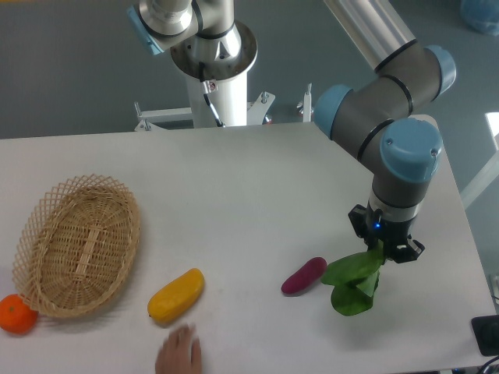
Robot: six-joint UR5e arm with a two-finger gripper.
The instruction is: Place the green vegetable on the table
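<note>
The green vegetable, with broad dark green leaves, hangs from my gripper at the right front of the white table. The gripper points straight down and is shut on the vegetable's upper stem end. The leaves droop down and left, and their lowest tips hang above the tabletop. The fingertips are mostly hidden behind the wrist and the leaves.
A purple oblong vegetable lies just left of the leaves. A yellow oblong fruit sits front centre, with a human hand at the front edge below it. A wicker basket and an orange are at the left.
</note>
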